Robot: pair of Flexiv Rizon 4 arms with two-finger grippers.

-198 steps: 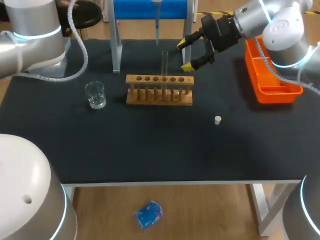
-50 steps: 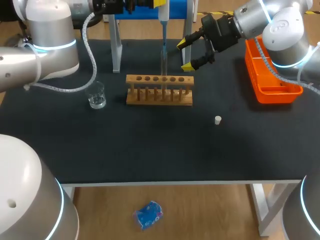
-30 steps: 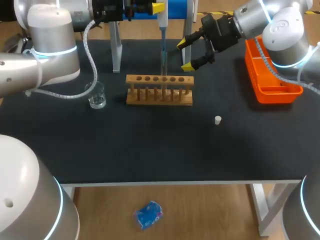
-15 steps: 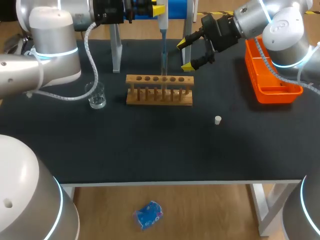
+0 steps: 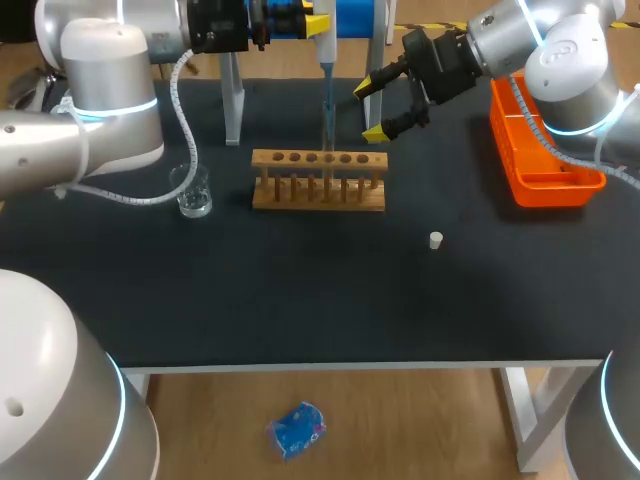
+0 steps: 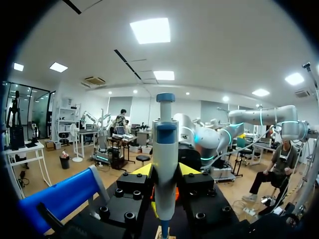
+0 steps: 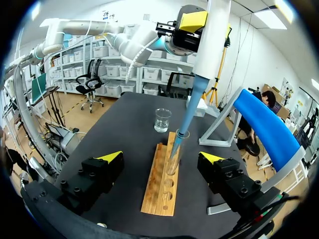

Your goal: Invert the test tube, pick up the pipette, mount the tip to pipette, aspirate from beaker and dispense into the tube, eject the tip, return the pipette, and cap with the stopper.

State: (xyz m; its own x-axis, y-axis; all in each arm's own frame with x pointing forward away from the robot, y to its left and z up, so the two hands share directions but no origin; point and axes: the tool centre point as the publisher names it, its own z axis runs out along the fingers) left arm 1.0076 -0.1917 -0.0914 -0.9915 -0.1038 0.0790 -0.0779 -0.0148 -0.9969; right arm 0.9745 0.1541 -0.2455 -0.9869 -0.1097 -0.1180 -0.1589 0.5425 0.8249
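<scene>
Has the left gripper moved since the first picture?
Yes. It was out of the head view then; now the left gripper is over the far side of the wooden rack, shut on the pipette.

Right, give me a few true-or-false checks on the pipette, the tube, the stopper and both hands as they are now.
1. The left hand is shut on the pipette. True.
2. The beaker stands on the table, apart from the rack. True.
3. The pipette's tip is dipped in the beaker. False: it is in the mouth of the test tube.
4. The test tube stands upright in the rack. True.
5. The right hand is shut on the stopper. False: it is open and empty; the stopper lies on the table.
</scene>
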